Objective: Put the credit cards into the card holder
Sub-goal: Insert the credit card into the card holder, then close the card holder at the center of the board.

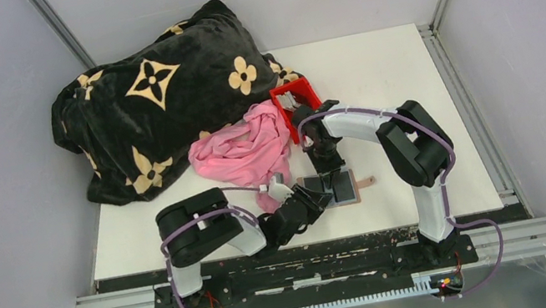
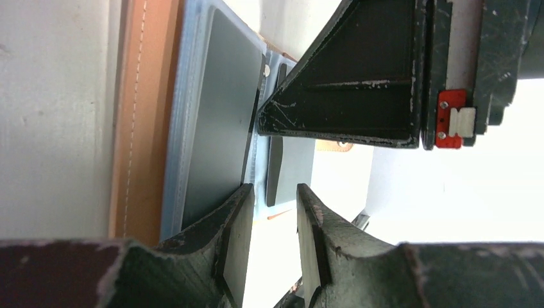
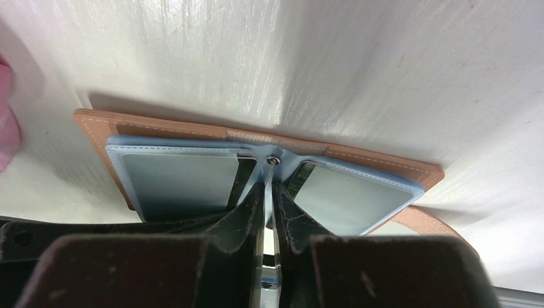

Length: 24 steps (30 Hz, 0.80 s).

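Card holder (image 1: 350,189) open at table's 6 o'clock; right gripper (image 3: 268,185) nearly closed and empty over its spine, left gripper (image 2: 274,192) jaws apart at 9 o'clock: pin flap, tilt card into slot.

- card holder (image 3: 160,124): brown outside with pale stitches, light blue inside
- credit cards (image 3: 183,179): grey
- blanket (image 1: 118,113): black with cream flowers and star shapes
- cloth (image 1: 240,153): pink
- bin (image 1: 284,93): red
- table (image 1: 373,68): white
- cables (image 1: 485,245): purple
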Tool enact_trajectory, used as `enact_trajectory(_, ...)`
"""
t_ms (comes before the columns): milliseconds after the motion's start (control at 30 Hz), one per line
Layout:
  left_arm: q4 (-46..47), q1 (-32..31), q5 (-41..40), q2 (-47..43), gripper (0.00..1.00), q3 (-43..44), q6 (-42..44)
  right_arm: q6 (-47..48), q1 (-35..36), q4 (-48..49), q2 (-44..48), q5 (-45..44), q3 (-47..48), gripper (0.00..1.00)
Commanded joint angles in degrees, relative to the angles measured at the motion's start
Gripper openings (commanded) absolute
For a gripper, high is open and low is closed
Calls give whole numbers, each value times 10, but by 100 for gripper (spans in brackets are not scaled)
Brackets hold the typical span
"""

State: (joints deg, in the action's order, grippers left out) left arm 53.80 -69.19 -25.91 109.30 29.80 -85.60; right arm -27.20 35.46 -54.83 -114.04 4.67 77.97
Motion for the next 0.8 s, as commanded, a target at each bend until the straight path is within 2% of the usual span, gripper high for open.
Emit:
enact_trajectory(0, -182, 5, 3, -27, 42, -28, 78, 3, -9, 18, 24, -24, 23, 16)
enact_trajectory(167, -275, 13, -11, -112, 48, 0, 125, 5, -8, 25, 29, 8, 49, 23)
enact_trajectory(333, -404, 17, -43, -199, 55, 25, 150, -7, -8, 31, 54, 23, 73, 36)
enact_trajectory(467, -436, 24, -46, -257, 57, 15, 157, -21, -8, 31, 78, 23, 79, 42)
enact_trajectory(667, -458, 25, -49, -325, 59, 26, 200, -71, -5, 67, 165, 17, 12, 48)
enact_trajectory(767, -503, 29, -68, -346, 60, 38, 214, -104, -1, 84, 230, -4, -48, 49)
